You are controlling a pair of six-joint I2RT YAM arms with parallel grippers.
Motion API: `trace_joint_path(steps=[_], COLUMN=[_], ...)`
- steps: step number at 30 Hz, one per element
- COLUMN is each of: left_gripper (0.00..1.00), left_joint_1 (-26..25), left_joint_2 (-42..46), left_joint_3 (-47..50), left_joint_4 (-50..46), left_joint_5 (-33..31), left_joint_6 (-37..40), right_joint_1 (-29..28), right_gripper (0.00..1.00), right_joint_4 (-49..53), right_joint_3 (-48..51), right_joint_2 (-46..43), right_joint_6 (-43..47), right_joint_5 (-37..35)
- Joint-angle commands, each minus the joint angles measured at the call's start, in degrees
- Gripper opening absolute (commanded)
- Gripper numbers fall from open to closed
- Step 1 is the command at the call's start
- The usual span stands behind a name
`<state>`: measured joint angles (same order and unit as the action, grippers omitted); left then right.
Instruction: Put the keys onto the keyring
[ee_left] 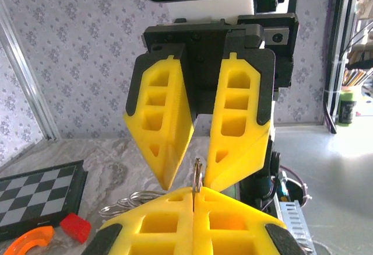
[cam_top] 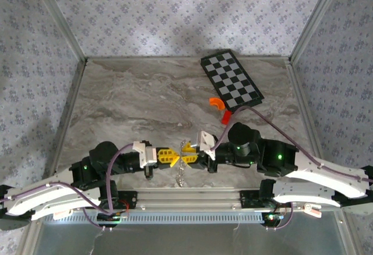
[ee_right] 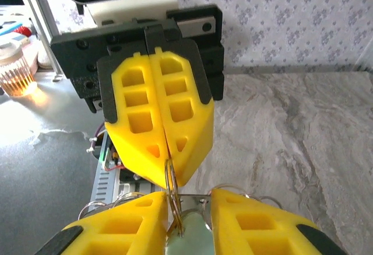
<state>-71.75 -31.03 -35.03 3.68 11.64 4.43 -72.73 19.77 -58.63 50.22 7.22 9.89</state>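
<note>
Left end effector [ee_right: 168,173] clamped on keyring [ee_right: 171,191], right end effector [ee_left: 189,182] parted — pale key [ee_right: 189,237] between.

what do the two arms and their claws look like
Both arms have white link shells, black joint housings with small green lights, and purple cables looped along them. The left claw and right claw each carry two yellow wedge-shaped fingers with rectangular cutouts, mounted on black blocks.

My table, grey marble top

The table [cam_top: 134,97] under my arms carries a checkered board [cam_top: 231,79] at the far right; just in front of it lie an orange curved piece [cam_top: 216,102] and a small red block [cam_top: 225,116].
</note>
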Motion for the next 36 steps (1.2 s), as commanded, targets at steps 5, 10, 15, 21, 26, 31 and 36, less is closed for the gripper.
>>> trace_joint_path(steps=[5, 10, 15, 21, 26, 31, 36], left_gripper=[0.0, 0.0, 0.0, 0.0, 0.02, 0.17, 0.23], left_joint_1=[-0.09, -0.09, -0.08, -0.08, -0.07, -0.08, -0.06], left_joint_2=[1.04, 1.13, 1.14, 1.71, 2.52, 1.79, -0.41], left_joint_3=[2.13, 3.27, 3.99, 3.53, 1.02, -3.36, -6.54], left_joint_4=[11.02, 13.43, 15.33, 12.78, 2.76, -8.89, -14.4], left_joint_5=[2.2, 2.34, 2.33, 1.9, -1.02, -4.16, -4.7], left_joint_6=[-3.83, -4.23, -4.51, -4.37, -1.4, 2.64, 4.92], right_joint_1=[0.2, 0.18, 0.13, 0.13, -0.04, -0.24, -0.66], right_gripper=[0.23, 0.15, 0.07, 0.0, 0.0, 0.0, 0.0], right_joint_4=[-3.2, -2.79, -2.04, 1.36, 8.41, 17.05, 19.78], right_joint_3=[1.63, 1.68, 1.29, -1.13, -5.27, -11.02, -13.64], right_joint_2=[-1.15, -1.34, -1.34, -0.65, 1.13, 4.04, 6.32], right_joint_6=[-0.81, -0.76, -0.39, 1.45, 4.51, 7.65, 8.86], right_joint_5=[1.08, 0.7, 0.06, -0.46, -0.97, -1.71, -1.67])
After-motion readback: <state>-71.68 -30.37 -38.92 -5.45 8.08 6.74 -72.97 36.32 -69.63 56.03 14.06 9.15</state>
